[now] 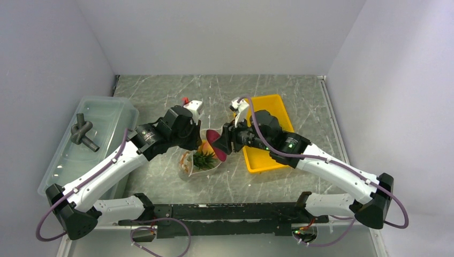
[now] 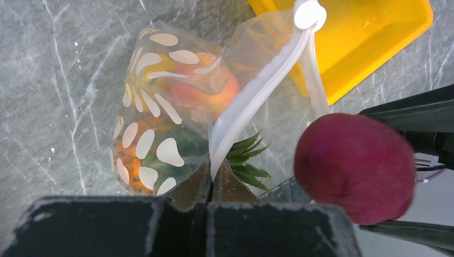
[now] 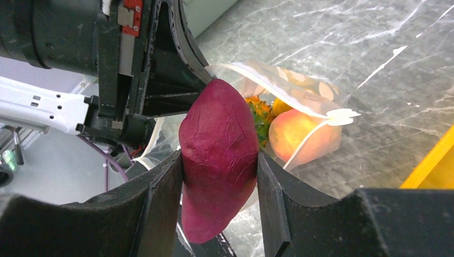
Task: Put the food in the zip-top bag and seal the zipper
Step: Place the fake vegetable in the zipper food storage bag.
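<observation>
The zip-top bag (image 2: 155, 101), clear with white dots, lies on the marble table with its mouth held up. My left gripper (image 2: 211, 179) is shut on the whitish zipper (image 2: 257, 91) strip at the mouth edge. Inside the bag are the orange pineapple (image 2: 128, 155) with its green crown (image 2: 246, 160) and a peach-coloured fruit (image 2: 214, 88). My right gripper (image 3: 219, 160) is shut on the dark red-purple piece (image 3: 219, 150), hanging just right of the bag mouth (image 1: 217, 144). The peach fruit (image 3: 297, 134) shows through the bag (image 3: 289, 85) beyond it.
A yellow tray (image 1: 267, 160) lies right of the bag, under my right arm. A translucent lidded bin (image 1: 85, 144) with a dark knotted piece on its lid stands at the left. The two grippers are close together over the bag (image 1: 201, 163).
</observation>
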